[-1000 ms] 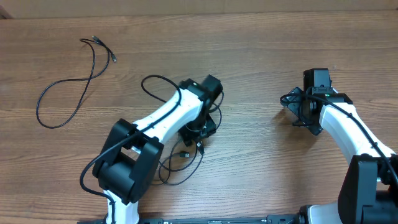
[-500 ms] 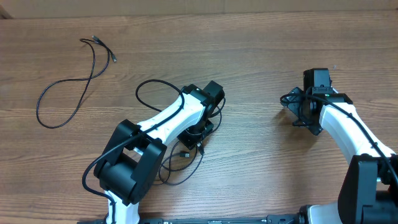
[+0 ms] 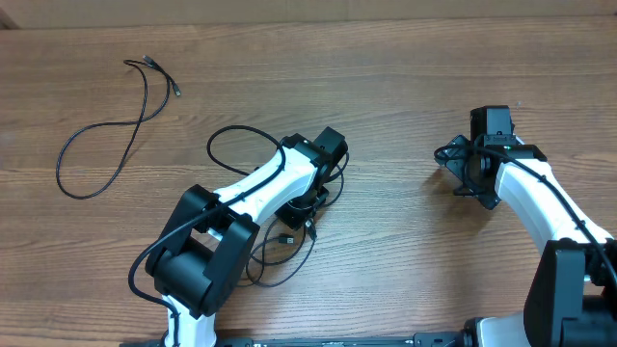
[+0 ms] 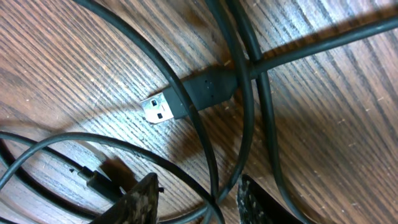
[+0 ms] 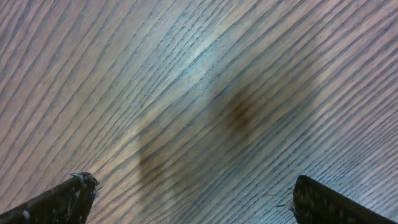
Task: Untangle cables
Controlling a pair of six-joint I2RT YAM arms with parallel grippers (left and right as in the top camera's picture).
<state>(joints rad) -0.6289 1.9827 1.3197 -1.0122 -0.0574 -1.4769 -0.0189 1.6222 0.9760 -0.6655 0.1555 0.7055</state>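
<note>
A bunch of thin black cables point(image 3: 280, 262) lies under and around my left arm, with the arm's own cable looping out to its upper left. My left gripper point(image 3: 307, 206) points down into the bunch. In the left wrist view a silvery USB plug point(image 4: 158, 109) lies on the wood, and crossing strands point(image 4: 214, 198) pass between the fingertips point(image 4: 142, 200) of the left gripper point(image 4: 196, 202), which stand apart around them. Another cable point(image 3: 101, 135) lies alone at the far left. My right gripper point(image 3: 461, 172) hovers wide open over bare wood point(image 5: 205, 124).
The wooden table point(image 3: 405, 87) carries only the cables and both arms. A small dark plug point(image 4: 93, 180) lies by the left finger. The thicker black arm cable point(image 3: 207, 217) runs along the left arm.
The left gripper's jaws have narrowed around the strands. The loop at the upper left of the left arm has slid a little to the left. The right arm has not moved.
</note>
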